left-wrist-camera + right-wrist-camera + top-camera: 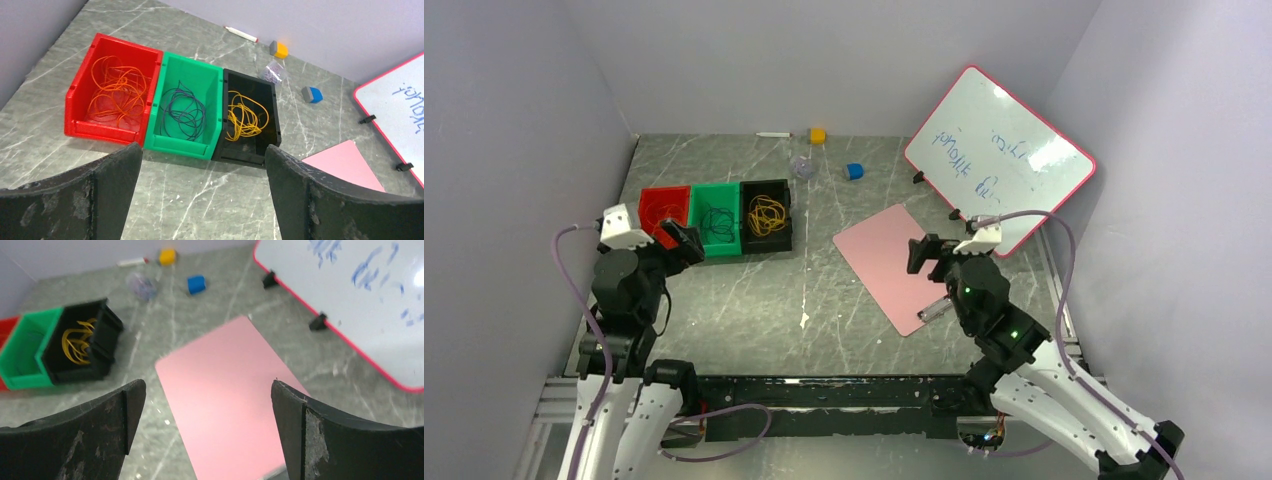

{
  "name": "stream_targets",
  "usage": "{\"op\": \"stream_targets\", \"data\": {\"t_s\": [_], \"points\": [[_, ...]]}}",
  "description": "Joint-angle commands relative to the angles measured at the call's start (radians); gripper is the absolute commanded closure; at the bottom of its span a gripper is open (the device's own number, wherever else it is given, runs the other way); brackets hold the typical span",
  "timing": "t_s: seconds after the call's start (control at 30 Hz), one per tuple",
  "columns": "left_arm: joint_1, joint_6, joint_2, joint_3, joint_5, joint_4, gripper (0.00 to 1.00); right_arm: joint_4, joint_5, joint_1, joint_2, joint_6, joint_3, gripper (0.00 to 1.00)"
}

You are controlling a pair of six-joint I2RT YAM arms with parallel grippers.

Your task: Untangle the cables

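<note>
Your cables lie apart, one per bin: orange cable (117, 92) in red bin (80, 127), blue cable (184, 107) in green bin (175, 145), yellow cable (245, 117) in black bin (245, 155). The walls likely keep the loops from snagging again. Left gripper (202, 147) faces the bins, jaws wide, holding nothing. Right gripper (207, 385) hangs over the pink sheet (235, 430), equally wide and empty. Untangling looks finished.

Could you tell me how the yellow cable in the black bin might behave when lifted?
The yellow cable looks thin and loosely coiled, so it is probably floppy and light. Its overlapping loops would likely lift as one dangling clump.
</note>
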Motion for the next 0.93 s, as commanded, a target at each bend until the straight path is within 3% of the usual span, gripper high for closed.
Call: {"op": "stream_targets", "data": {"t_s": [0.0, 0.3, 0.5, 0.9], "points": [[0.005, -0.032, -0.027, 0.018, -0.075, -0.062, 0.02, -0.091, 0.044, -0.004, -0.055, 0.099, -0.057, 0.00], [0.005, -0.053, -0.019, 0.018, -0.093, -0.095, 0.02, -0.183, 0.124, -0.004, 0.078, 0.148, 0.032, 0.00], [0.005, -0.043, -0.007, 0.023, -0.096, -0.096, 0.02, -0.124, 0.047, -0.004, 0.093, 0.094, 0.027, 0.00], [0.005, -0.038, 0.011, 0.025, -0.114, -0.095, 0.02, -0.121, 0.082, -0.005, 0.134, 0.090, 0.053, 0.00]]}}
